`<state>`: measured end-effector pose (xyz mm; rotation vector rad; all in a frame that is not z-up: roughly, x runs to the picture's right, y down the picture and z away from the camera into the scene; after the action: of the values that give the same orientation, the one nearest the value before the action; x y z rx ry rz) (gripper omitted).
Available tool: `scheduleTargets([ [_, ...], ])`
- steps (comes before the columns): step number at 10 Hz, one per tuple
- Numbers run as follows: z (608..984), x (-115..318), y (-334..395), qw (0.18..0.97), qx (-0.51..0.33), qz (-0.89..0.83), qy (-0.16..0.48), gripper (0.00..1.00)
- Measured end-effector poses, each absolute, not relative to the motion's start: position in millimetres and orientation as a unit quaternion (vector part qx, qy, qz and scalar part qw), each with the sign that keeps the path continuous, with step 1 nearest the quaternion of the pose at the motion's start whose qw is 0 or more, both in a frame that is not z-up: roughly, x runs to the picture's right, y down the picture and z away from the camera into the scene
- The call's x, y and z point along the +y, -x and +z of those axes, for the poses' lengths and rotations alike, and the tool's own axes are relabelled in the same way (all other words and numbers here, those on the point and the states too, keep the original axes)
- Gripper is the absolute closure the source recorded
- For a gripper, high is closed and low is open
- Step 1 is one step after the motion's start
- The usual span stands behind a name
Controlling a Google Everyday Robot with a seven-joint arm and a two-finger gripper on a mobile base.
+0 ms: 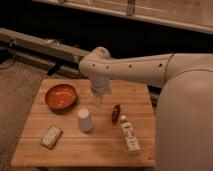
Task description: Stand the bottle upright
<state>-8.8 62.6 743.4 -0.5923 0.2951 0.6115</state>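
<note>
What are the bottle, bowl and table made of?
The bottle: probably whitish plastic, pale printed label. The bowl: glossy orange-red, maybe ceramic or plastic. The table: light wood, visible planks. The gripper hangs over it beside the bowl.

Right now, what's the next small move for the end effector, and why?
Probably carry the end effector over to the bottle: it lies on its side near the table's front edge, while the end effector hangs behind the cup.

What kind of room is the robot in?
Probably an indoor lab or office: a small slatted wooden table on grey carpet, with a long metal rail behind. The robot's pincer hovers over the table.
</note>
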Motion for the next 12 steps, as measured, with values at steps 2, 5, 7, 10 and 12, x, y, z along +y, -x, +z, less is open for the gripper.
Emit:
scheduleTargets([
  [2,745.2,62.9,6.2,0.899,0.149,0.293,0.289,0.37],
  [5,771.2,86.9,-0.4,0.888,0.188,0.275,0.316,0.37],
  [7,800.3,117.1,-12.7,0.873,0.215,0.270,0.344,0.37],
  [10,819.7,145.9,-39.0,0.848,0.244,0.278,0.379,0.37],
  [12,818.6,152.3,-70.1,0.833,0.261,0.295,0.389,0.37],
])
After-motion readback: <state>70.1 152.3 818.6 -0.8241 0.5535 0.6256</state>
